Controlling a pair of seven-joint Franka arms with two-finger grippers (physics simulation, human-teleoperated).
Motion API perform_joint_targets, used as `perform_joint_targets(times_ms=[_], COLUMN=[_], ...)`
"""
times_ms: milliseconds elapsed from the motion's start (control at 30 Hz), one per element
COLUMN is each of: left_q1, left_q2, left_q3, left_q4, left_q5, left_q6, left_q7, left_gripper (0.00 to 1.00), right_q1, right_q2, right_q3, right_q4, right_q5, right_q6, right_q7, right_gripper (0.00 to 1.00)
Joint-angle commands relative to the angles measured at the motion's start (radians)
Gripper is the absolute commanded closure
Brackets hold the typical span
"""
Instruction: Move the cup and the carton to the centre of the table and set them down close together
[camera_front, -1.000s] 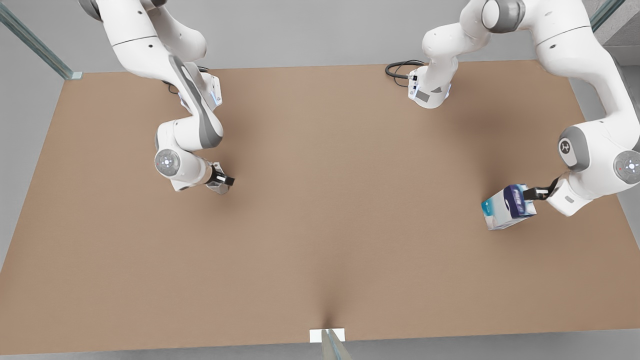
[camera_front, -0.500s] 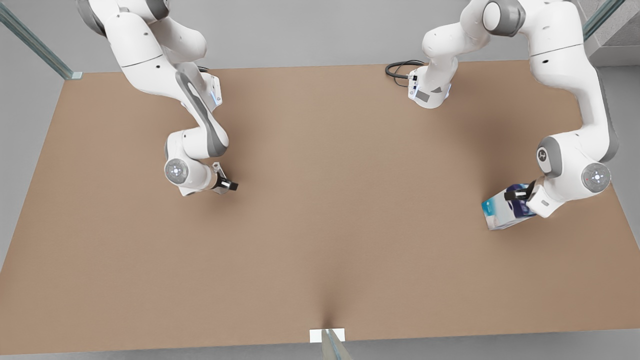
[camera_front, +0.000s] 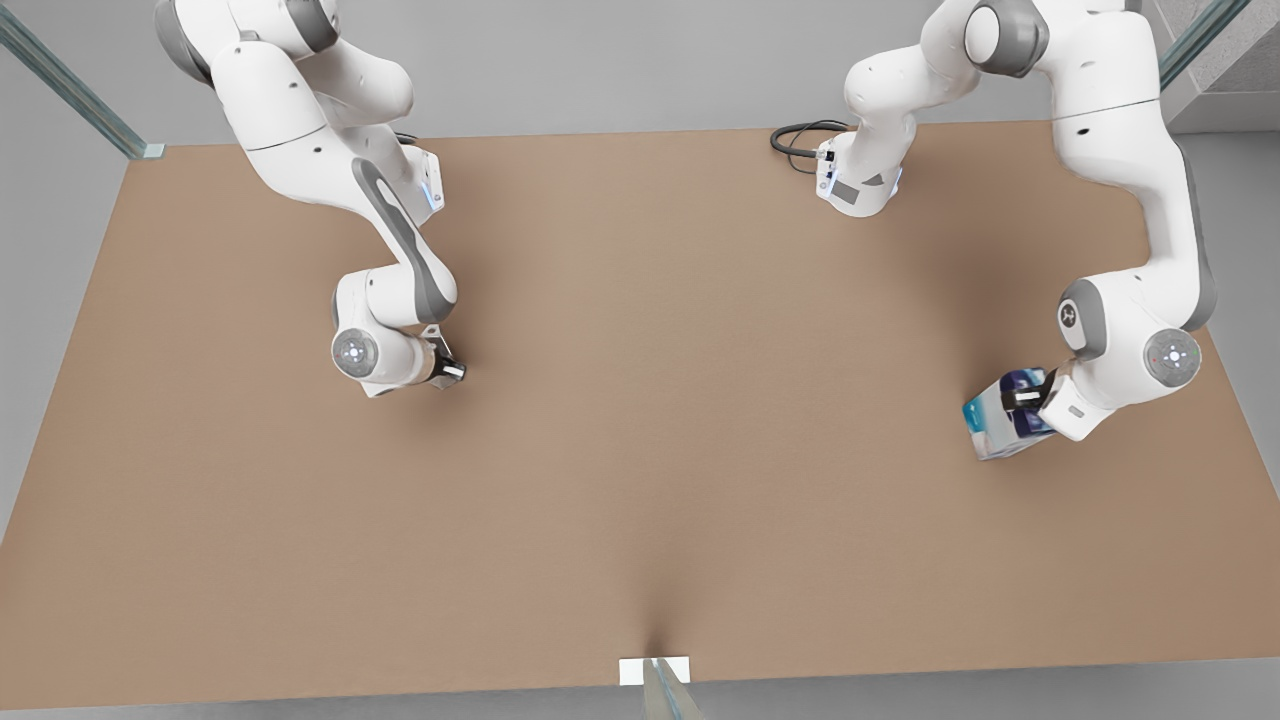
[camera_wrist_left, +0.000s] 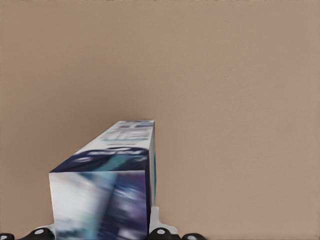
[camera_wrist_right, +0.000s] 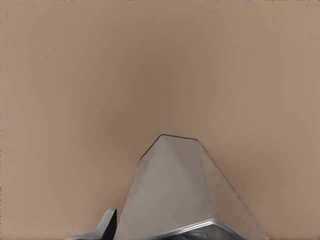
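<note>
1. Carton (camera_front: 1000, 425) on the front view's right side of table (camera_front: 640, 450), left gripper (camera_front: 1022, 398) clamped on it.
2. Cup (camera_wrist_right: 185, 200) at the front view's left-centre, right gripper (camera_front: 447, 368) grasping it.
3. Both objs well apart.

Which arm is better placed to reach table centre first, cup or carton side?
Right, likely. The right claw sits at the cup, nearer the table centre. The left claw is at the carton, close to the edge at the front view's right, with further to travel.
</note>
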Motion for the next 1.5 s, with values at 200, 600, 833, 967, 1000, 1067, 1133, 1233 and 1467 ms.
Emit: perform_joint_targets(times_ms=[200,600,833,967,1000,1067,1133,1233,1467], left_q1=[0.000,0.007,-0.006,-0.007,-0.007,-0.007,-0.009,-0.016,-0.015], left_q2=[-0.018,-0.120,-0.127,-0.117,-0.114,-0.109,-0.107,-0.109,-0.107], left_q3=[-0.026,-0.232,-0.324,-0.339,-0.339,-0.339,-0.339,-0.339,-0.339], left_q4=[0.008,0.105,0.108,0.128,0.128,0.130,0.136,0.137,0.137], left_q5=[0.001,0.176,0.277,0.276,0.276,0.277,0.276,0.276,0.276], left_q6=[-0.009,-0.049,0.012,0.001,0.001,0.001,-0.002,-0.005,-0.006], left_q7=[0.060,0.865,1.333,1.336,1.335,1.330,1.327,1.324,1.323], left_gripper=[0.45,0.45,0.45,0.45,0.45,0.45,0.45,0.45,0.45], right_q1=[0.000,0.015,0.301,0.575,0.641,0.735,0.749,0.750,0.790], right_q2=[0.003,0.005,0.296,0.540,0.627,0.732,0.767,0.775,0.830], right_q3=[0.000,0.003,-0.043,-0.280,-0.359,-0.500,-0.522,-0.520,-0.637], right_q4=[0.003,0.097,0.664,1.086,1.172,1.298,1.356,1.379,1.381], right_q5=[-0.001,-0.003,0.000,0.135,0.208,0.351,0.362,0.365,0.365], right_q6=[0.000,-0.084,-0.195,-0.247,-0.249,-0.239,-0.160,-0.055,-0.011], right_q7=[-0.002,-0.026,-0.020,-0.018,-0.017,-0.015,-0.018,-0.057,-0.193], right_gripper=[0.79,0.79,0.79,0.79,0.79,0.79,0.77,0.74,0.58])
